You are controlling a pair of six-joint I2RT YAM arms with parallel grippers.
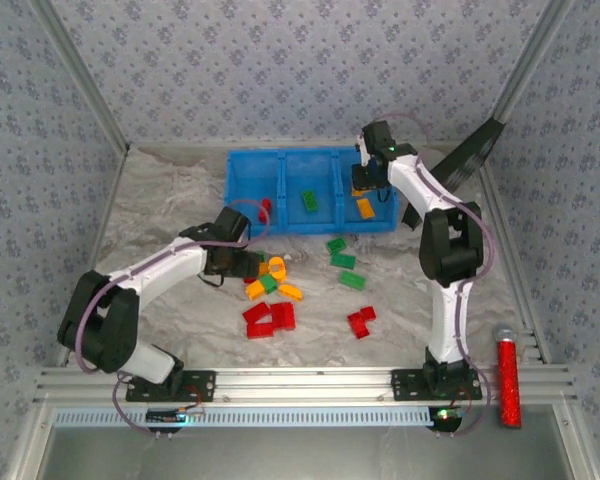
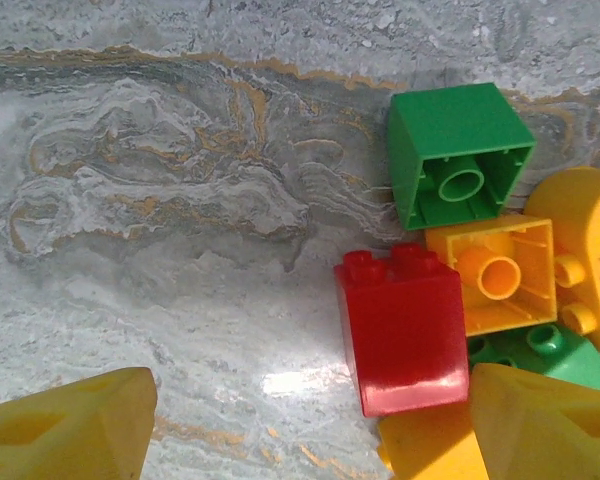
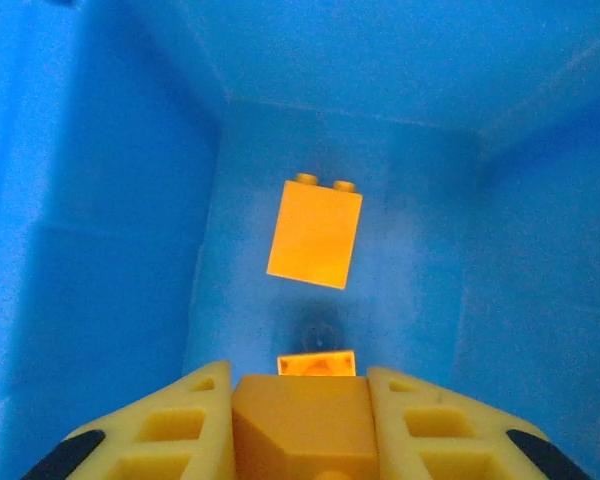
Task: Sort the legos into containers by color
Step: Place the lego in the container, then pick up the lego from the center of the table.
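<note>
**Two robot arms at a desk of coloured legos, the right one holding an orange brick over a blue tray**

Seen from above, the left arm (image 1: pixel 150 270) extended over a grey marbled desk (image 1: pixel 170 200) to a loose cluster of legos (image 1: pixel 270 280) in orange, yellow and green. The left fingers (image 2: pixel 70 430) were spread wide and released, grasping nothing. In the left wrist view a red lego (image 2: pixel 400 330) sat on the desk between them. It touched a hollow orange lego (image 2: pixel 495 275) lying on its side, with an upturned green lego (image 2: pixel 460 150) just beyond. Nearer the arm bases lay a group of red bricks (image 1: pixel 270 318), and further right a second red pair (image 1: pixel 361 321). Several green bricks (image 1: pixel 342 262) lay between the cluster and the tray.

At the far side of the desk stood the blue tray (image 1: pixel 248 180), its three containers side by side. The left one held a red piece (image 1: pixel 265 208), the middle one a green piece (image 1: pixel 308 201), and the right one two orange pieces (image 1: pixel 364 208).

The right fingers (image 3: pixel 170 435) hung above the floor of the right container. They were clenched on a held orange brick (image 3: pixel 300 420), with the orange pieces lying below.

A black panel (image 1: pixel 460 165) leaned just right of the tray. A red studded cylinder (image 1: pixel 506 375) lay at the near right corner.
</note>
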